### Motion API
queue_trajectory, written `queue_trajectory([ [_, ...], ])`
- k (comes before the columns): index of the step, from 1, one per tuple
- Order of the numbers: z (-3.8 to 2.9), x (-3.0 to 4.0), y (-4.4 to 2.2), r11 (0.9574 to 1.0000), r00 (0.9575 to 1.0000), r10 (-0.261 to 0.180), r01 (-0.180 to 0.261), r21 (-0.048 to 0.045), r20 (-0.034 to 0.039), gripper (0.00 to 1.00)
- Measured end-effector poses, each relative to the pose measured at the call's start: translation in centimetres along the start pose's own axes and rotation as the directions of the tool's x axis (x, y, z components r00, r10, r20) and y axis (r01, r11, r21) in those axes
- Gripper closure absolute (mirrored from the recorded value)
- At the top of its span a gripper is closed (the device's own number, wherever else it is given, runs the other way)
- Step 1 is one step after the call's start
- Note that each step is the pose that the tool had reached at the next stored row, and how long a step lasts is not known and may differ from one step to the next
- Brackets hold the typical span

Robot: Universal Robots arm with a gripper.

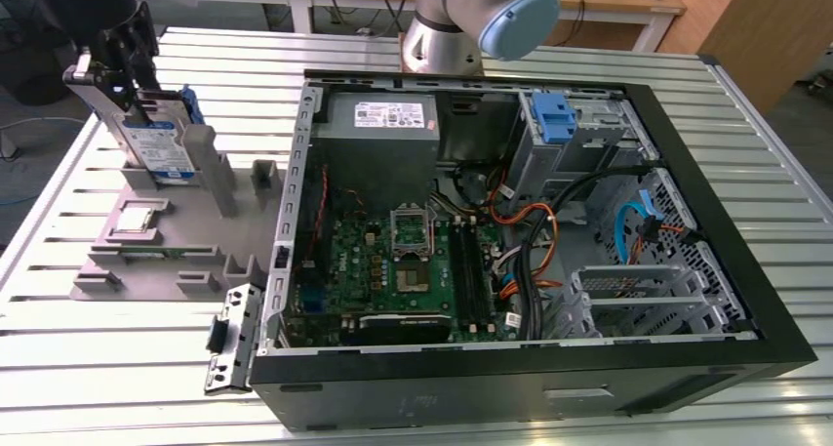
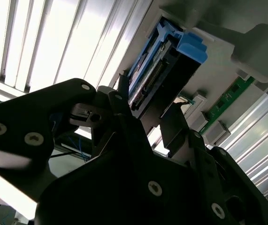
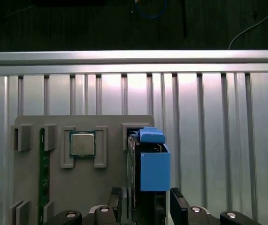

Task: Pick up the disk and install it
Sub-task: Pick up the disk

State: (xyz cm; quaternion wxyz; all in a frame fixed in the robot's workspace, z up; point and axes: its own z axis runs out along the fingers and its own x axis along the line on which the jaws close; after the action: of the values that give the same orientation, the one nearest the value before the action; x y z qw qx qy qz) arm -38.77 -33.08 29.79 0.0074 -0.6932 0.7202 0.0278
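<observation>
The disk [image 1: 162, 143] stands on edge in a slot of the grey holder plate [image 1: 143, 261] at the exterior view's left, its white-and-blue label facing out. My gripper [image 1: 117, 80] comes down on it from above. In the first wrist view the disk [image 3: 150, 164] shows its blue carrier, and my gripper [image 3: 147, 194] has one black finger on each side. The second wrist view shows the disk [image 2: 164, 75] edge-on, connector side visible, between the fingers of my gripper [image 2: 148, 101]. The gripper is open around the disk, which still sits in its slot.
The open black computer case [image 1: 729, 300] lies at the exterior view's right, with a grey power supply [image 1: 380, 124] and a blue bracket [image 1: 553, 114] in its drive bay. The holder plate also carries a processor [image 3: 82, 144] and a green memory stick [image 3: 42, 173]. A slatted metal table [image 1: 104, 407] lies beneath.
</observation>
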Motion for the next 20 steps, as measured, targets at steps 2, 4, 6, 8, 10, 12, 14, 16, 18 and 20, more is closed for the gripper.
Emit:
queue_trajectory([
  [2, -0.15, -0.01, 0.00, 1.0000, 1.0000, 0.000, 0.000, 0.0001, 0.0000, 0.47],
  [4, -0.15, -0.01, 0.00, 1.0000, 1.0000, 0.000, 0.000, 0.0004, 0.0002, 0.47],
  [6, -0.16, -0.01, 0.00, 1.0000, 1.0000, 0.000, 0.000, 0.0002, 0.0001, 0.47],
  [8, -0.18, -0.01, -0.03, 1.0000, 1.0000, -0.007, 0.007, -0.0004, -0.0001, 0.47],
  [10, -0.18, -0.01, -0.04, 0.9998, 0.9998, -0.021, 0.021, -0.0011, 0.0003, 0.47],
  [12, -0.17, -0.01, -0.09, 0.9998, 0.9998, -0.022, 0.022, -0.0010, 0.0004, 0.47],
  [14, -0.17, -0.02, -0.19, 0.9997, 0.9997, -0.022, 0.022, -0.0010, 0.0004, 0.47],
  [16, -0.18, -0.02, -0.20, 0.9998, 0.9998, -0.022, 0.022, -0.0011, 0.0004, 0.47],
  [18, -0.17, -0.02, -0.20, 0.9998, 0.9998, -0.022, 0.022, -0.0011, 0.0004, 0.47],
  [20, -0.18, -0.02, -0.21, 0.9998, 0.9998, -0.022, 0.022, -0.0011, 0.0004, 0.47],
])
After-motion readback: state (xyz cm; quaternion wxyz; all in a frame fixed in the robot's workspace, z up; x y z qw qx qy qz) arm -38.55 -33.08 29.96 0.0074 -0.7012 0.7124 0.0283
